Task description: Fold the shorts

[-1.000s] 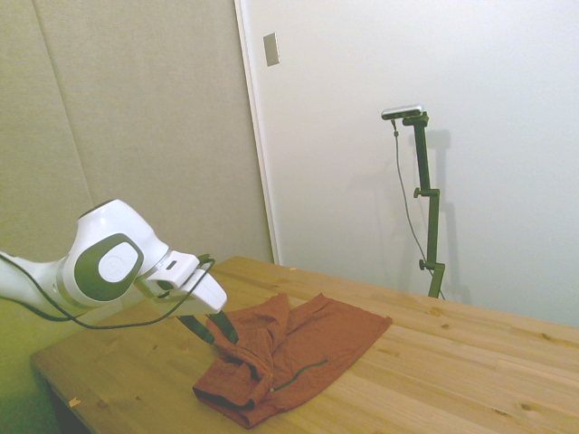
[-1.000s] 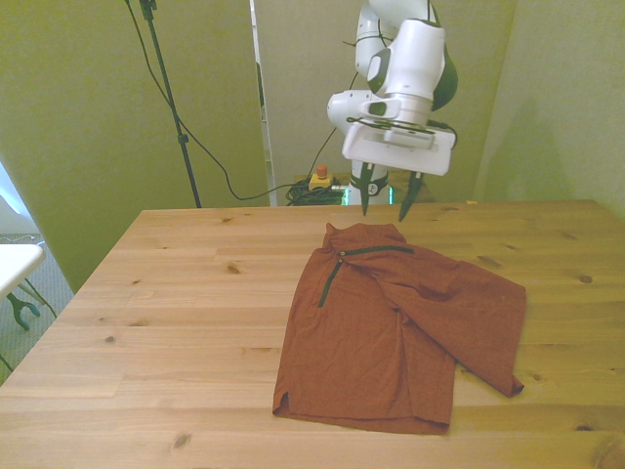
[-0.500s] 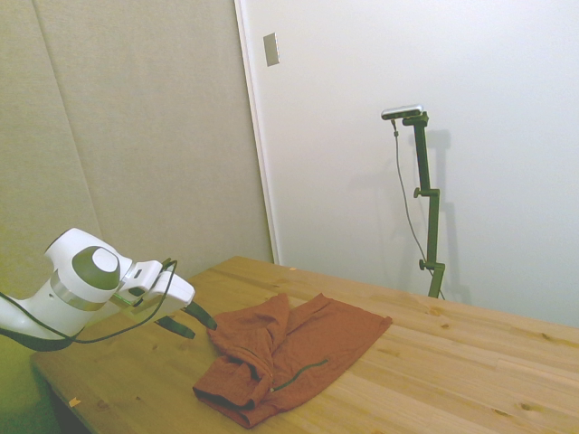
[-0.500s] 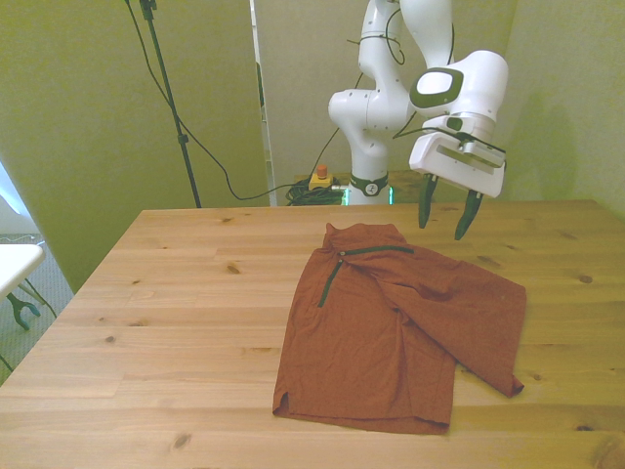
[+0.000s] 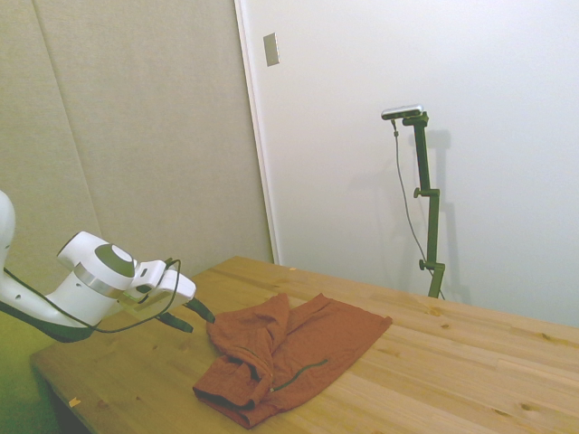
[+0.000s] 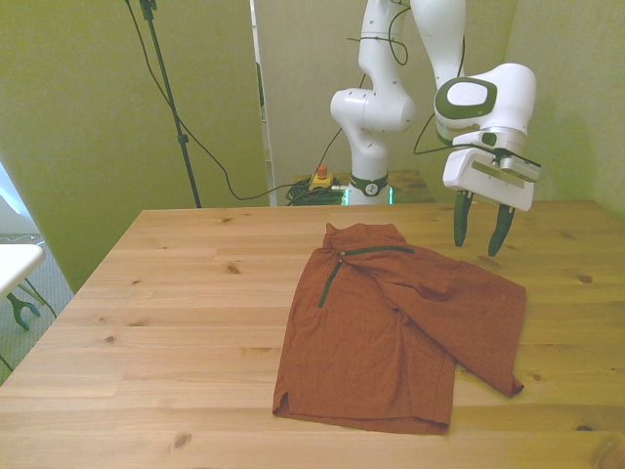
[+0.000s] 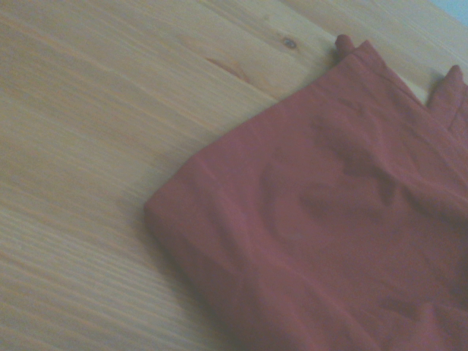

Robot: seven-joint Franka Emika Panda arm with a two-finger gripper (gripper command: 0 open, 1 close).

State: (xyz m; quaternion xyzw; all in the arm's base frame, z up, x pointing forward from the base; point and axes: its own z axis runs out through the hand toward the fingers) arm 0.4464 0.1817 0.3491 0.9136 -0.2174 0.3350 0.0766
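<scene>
The rust-red shorts lie flat on the wooden table, one leg laid over the other, with a thin dark zip line near the waistband. In the side view the shorts are bunched at their near end. My gripper hangs open and empty above the table, off the edge of the shorts on the front view's right, near the far side. From the side my gripper sits just beside the shorts' edge. The wrist view shows a folded corner of the shorts on the bare wood.
A black tripod stand with a cable rises behind the table on the front view's left. A white surface pokes in at that view's left edge. A small red-topped button sits by the arm's base behind the table.
The arm has swung from above the waistband toward the front view's right and lowered. The gripper stayed open. The shorts have not moved.
</scene>
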